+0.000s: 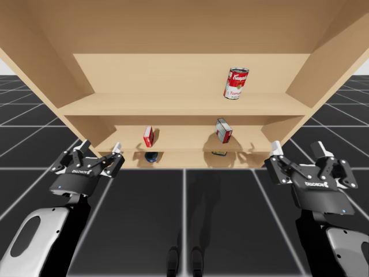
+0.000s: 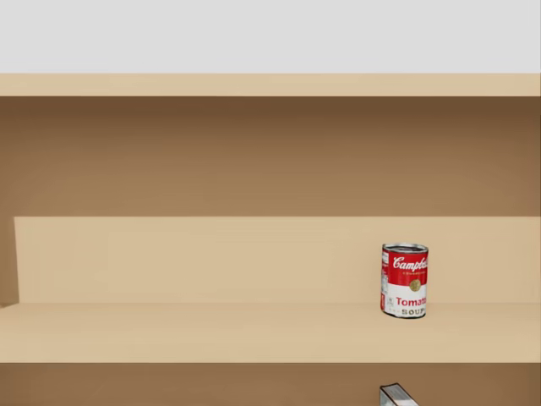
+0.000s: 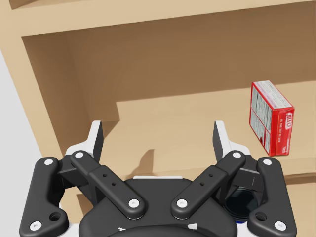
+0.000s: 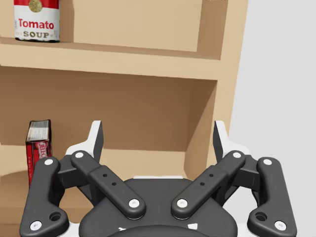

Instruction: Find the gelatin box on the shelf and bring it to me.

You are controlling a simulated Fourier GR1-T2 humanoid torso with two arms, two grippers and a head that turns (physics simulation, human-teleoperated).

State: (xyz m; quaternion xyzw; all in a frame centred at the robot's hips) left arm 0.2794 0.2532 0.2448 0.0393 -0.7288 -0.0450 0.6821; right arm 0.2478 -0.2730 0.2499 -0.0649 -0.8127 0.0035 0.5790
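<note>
A small red box (image 1: 149, 137) stands on the middle shelf board (image 1: 184, 137), left of centre. In the left wrist view this red box (image 3: 270, 117) is ahead of my left gripper (image 3: 158, 136) and off to its right side. A second box (image 1: 223, 130), red with a grey face, leans on the same board further right. In the right wrist view it (image 4: 38, 148) stands ahead and to the left of my right gripper (image 4: 158, 136). My left gripper (image 1: 101, 148) and right gripper (image 1: 297, 151) hang open and empty in front of the shelf's lower corners.
A red and white soup can (image 1: 236, 83) stands on the upper board, also seen as the can (image 2: 404, 280) from my head. A dark round object (image 1: 151, 157) and a small flat item (image 1: 219, 153) lie on the lowest board. Shelf side walls (image 1: 81, 75) flank the boards.
</note>
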